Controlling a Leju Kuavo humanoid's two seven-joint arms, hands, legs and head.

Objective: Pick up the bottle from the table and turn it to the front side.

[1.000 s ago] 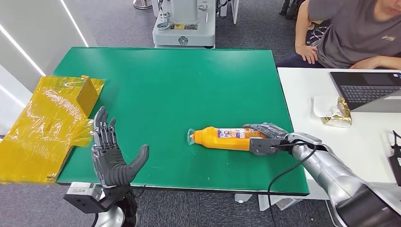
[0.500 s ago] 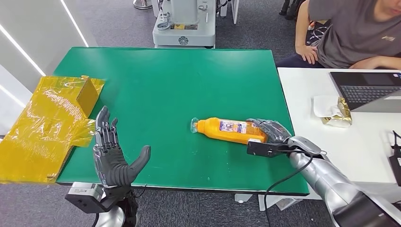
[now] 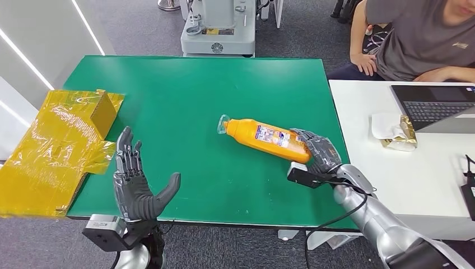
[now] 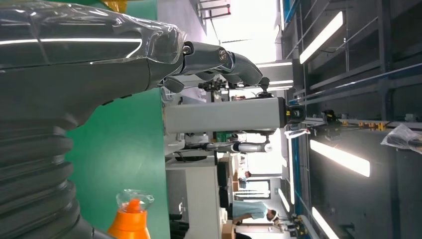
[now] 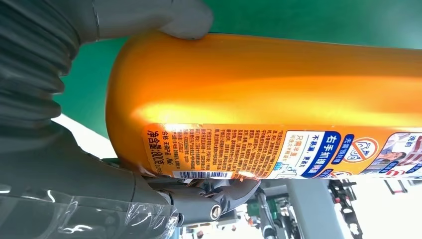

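Note:
An orange bottle [image 3: 263, 138] with a clear cap and a printed label hangs slanted above the green table [image 3: 201, 95], cap toward the far left. My right hand [image 3: 317, 151] grips its base end. Close up, the bottle [image 5: 278, 99] shows its barcode label, with the thumb [image 5: 164, 20] pressed on one side and fingers [image 5: 219, 194] wrapped under the other. My left hand [image 3: 134, 185] stands at the table's near left edge, fingers spread and holding nothing. The bottle's cap end [image 4: 130, 219] shows beyond the left hand [image 4: 79, 64].
Crumpled yellow wrapping with a cardboard piece [image 3: 61, 145] lies over the table's left edge. A white desk [image 3: 425, 168] on the right holds a laptop [image 3: 434, 106] and a wrapped packet [image 3: 397, 131]. A seated person [image 3: 420, 39] is behind it. A grey machine [image 3: 219, 28] stands beyond the table.
My right hand has lifted the bottle off the table and swung it, so the cap end now points farther away and higher. The left hand has barely moved.

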